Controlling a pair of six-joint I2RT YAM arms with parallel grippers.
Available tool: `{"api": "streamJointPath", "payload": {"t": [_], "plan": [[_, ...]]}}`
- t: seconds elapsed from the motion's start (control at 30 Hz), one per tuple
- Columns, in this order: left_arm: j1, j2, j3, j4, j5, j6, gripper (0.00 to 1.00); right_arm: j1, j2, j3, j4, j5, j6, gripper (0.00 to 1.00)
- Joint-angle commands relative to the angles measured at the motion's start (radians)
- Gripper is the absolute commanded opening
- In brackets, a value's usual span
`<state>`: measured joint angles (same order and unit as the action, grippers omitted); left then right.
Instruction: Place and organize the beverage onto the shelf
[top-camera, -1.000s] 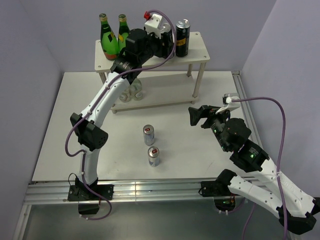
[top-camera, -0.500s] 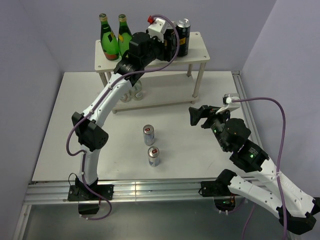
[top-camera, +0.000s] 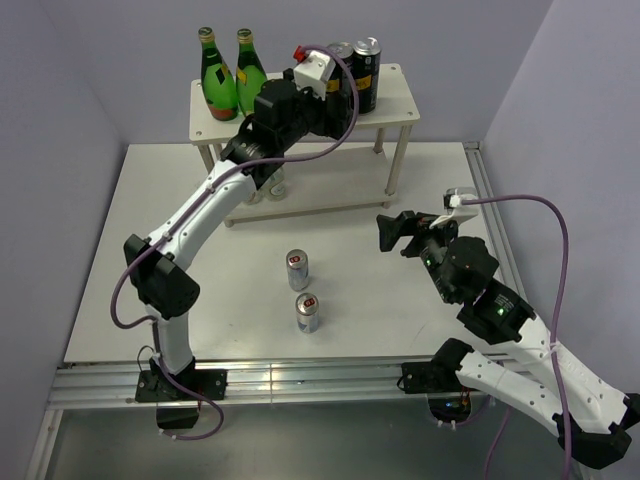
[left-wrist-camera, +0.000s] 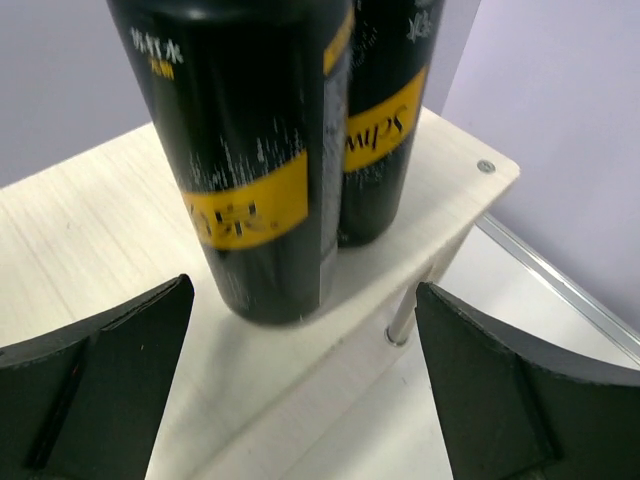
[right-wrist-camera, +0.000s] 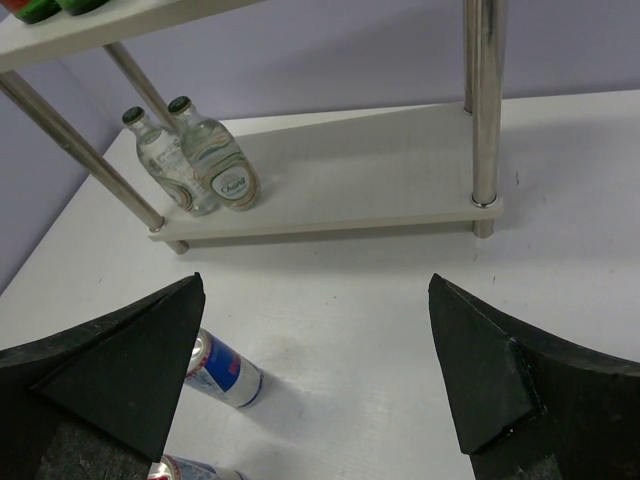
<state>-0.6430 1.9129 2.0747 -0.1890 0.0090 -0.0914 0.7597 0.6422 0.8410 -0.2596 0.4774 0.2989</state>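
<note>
Two black cans (top-camera: 365, 75) stand side by side on the shelf's (top-camera: 395, 105) top board, far right. The left jaws are wide apart, flanking one. The right jaws, also apart, hover above the surface (top-camera: 150, 250) near two silver cans (top-camera: 297, 270).

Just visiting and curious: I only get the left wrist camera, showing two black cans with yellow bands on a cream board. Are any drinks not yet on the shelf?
Observer: Yes, a slim silver can with red and blue marks and its twin stand on the white table.
Operator: Anything on the lower board?
Observer: Two squat clear bottles with green caps, side by side near its left end.
Operator: And the other arm?
Observer: The right gripper hovers open over the table, holding nothing.
</note>
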Motion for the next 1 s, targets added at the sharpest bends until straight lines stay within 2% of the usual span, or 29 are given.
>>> {"api": "streamJointPath", "payload": {"t": [0.0,0.2,0.27,0.33,0.37,0.43,0.47,0.5,0.6,0.7,0.97], "plan": [[-0.015,-0.109,-0.06,0.068,-0.058,0.021,0.99,0.006,0.007,-0.006,0.043,0.006,0.008,1.0],[-0.064,-0.237,-0.217,0.085,-0.156,0.021,0.99,0.004,-0.006,-0.022,0.048,-0.023,0.026,1.0],[-0.119,-0.288,-0.276,0.074,-0.266,0.022,0.99,0.006,-0.006,-0.026,0.043,-0.106,0.048,0.99],[-0.165,-0.382,-0.413,0.086,-0.322,0.032,0.99,0.021,-0.006,-0.052,0.037,-0.166,0.088,0.97],[-0.214,-0.449,-0.515,0.092,-0.381,0.03,0.99,0.073,-0.009,-0.086,0.04,-0.178,0.1,0.96],[-0.257,-0.515,-0.615,0.094,-0.434,-0.013,0.99,0.168,-0.006,-0.114,0.037,-0.129,0.138,0.96],[-0.288,-0.549,-0.664,0.095,-0.446,-0.036,0.99,0.225,0.0,-0.124,0.03,-0.041,0.153,0.96],[-0.296,-0.614,-0.755,0.092,-0.458,-0.082,0.99,0.341,0.007,-0.14,0.007,0.002,0.189,0.96],[-0.331,-0.736,-0.902,0.092,-0.5,-0.131,0.99,0.508,0.053,-0.178,-0.027,0.104,0.276,0.97],[-0.353,-0.814,-0.967,0.05,-0.537,-0.157,0.99,0.62,0.079,-0.236,-0.021,0.147,0.368,0.97],[-0.366,-0.939,-1.077,0.019,-0.573,-0.186,0.99,0.704,0.284,-0.325,0.075,0.184,0.49,0.98]]}}
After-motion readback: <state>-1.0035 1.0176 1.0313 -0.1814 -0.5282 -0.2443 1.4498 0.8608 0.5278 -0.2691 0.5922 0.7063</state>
